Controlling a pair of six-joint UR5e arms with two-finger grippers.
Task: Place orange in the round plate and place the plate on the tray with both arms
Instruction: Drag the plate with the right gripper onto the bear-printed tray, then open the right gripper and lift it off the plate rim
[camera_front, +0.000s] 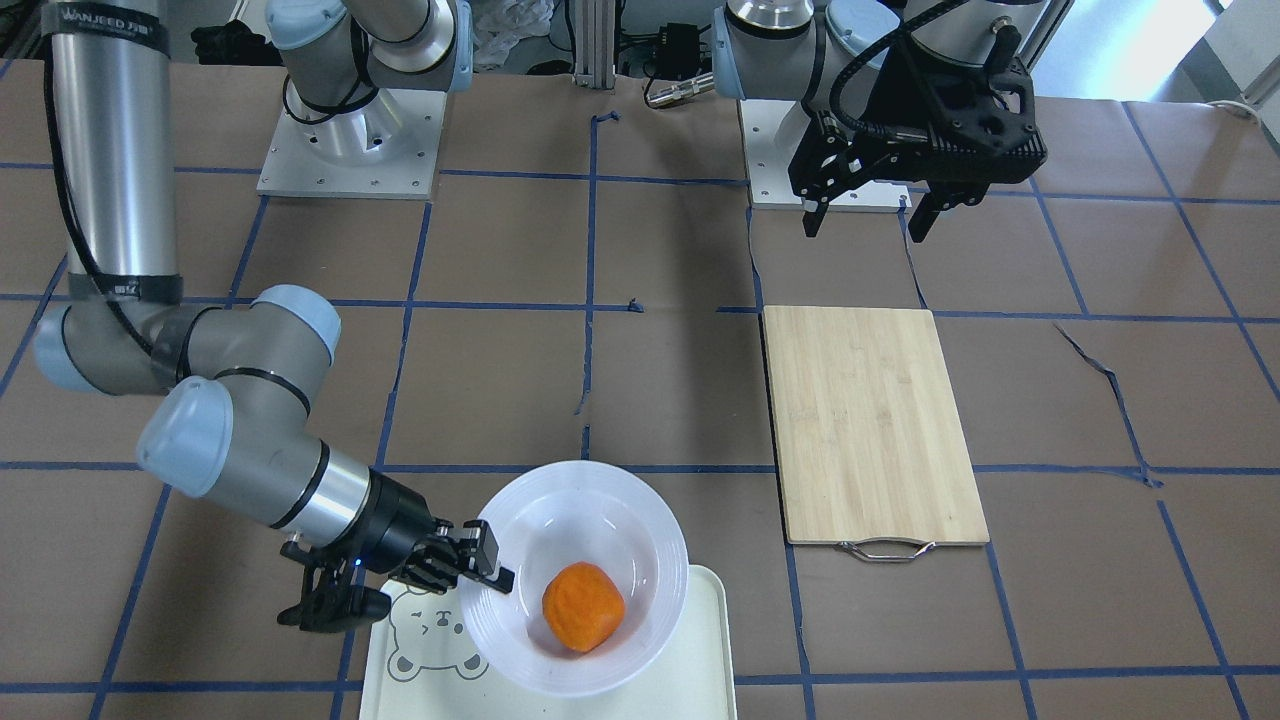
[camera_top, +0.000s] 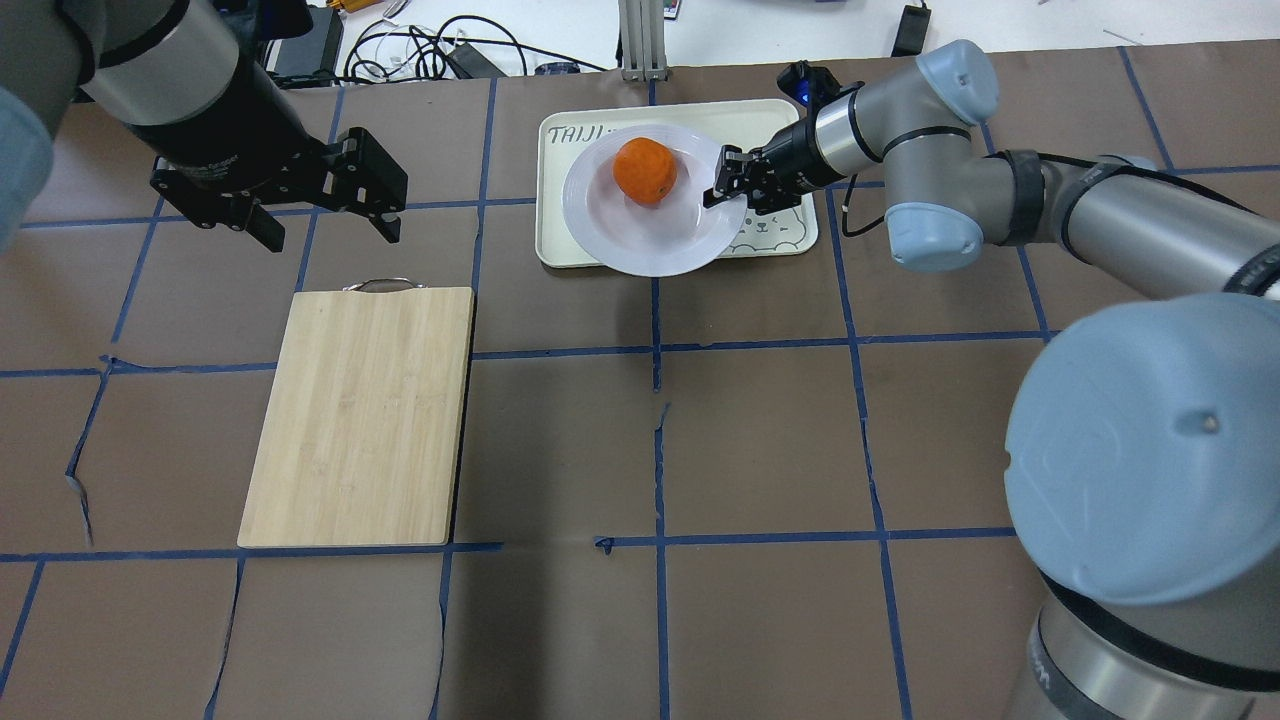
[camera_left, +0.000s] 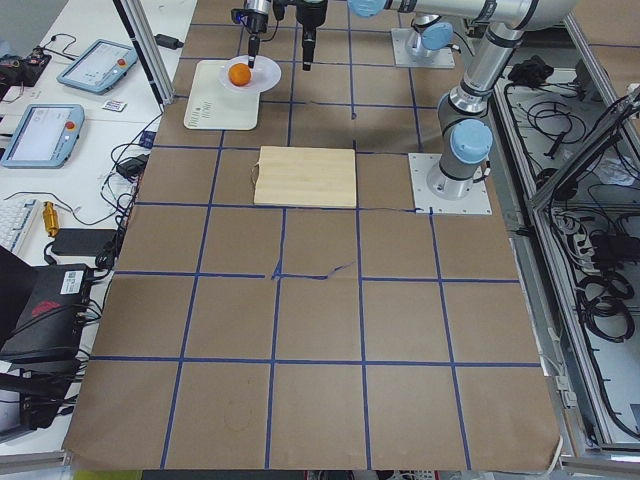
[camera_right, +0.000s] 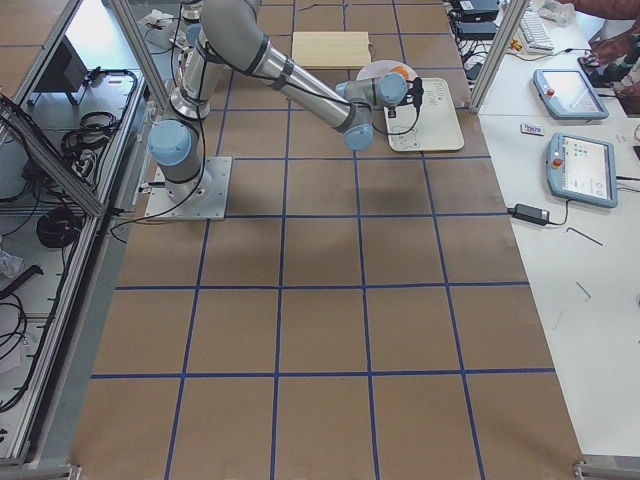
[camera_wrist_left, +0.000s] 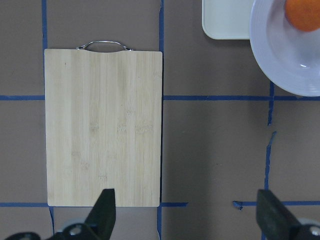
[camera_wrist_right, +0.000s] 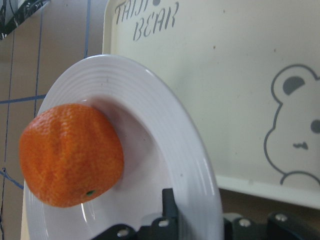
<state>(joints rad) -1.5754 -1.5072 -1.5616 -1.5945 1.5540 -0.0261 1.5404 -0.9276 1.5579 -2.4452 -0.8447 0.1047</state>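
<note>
The orange (camera_front: 583, 607) (camera_top: 645, 171) (camera_wrist_right: 70, 155) lies in the white round plate (camera_front: 600, 480) (camera_top: 650, 250) (camera_wrist_right: 165, 130). The plate sits over the cream tray (camera_front: 700, 640) (camera_top: 785, 235) (camera_wrist_right: 225, 75), overhanging the tray's edge on the robot's side. My right gripper (camera_front: 490, 570) (camera_top: 728, 185) (camera_wrist_right: 190, 220) is shut on the plate's rim beside the bear face. The plate does not rest flat on the tray; my right gripper holds its rim up. My left gripper (camera_front: 868, 215) (camera_top: 325, 225) (camera_wrist_left: 187, 215) hangs open and empty above the table, apart from the plate.
A bamboo cutting board (camera_front: 870, 425) (camera_top: 360, 415) (camera_wrist_left: 102, 125) with a metal handle lies on the brown paper below the left gripper. Both arm bases stand at the robot's edge of the table. Tablets and cables lie beyond the tray's end.
</note>
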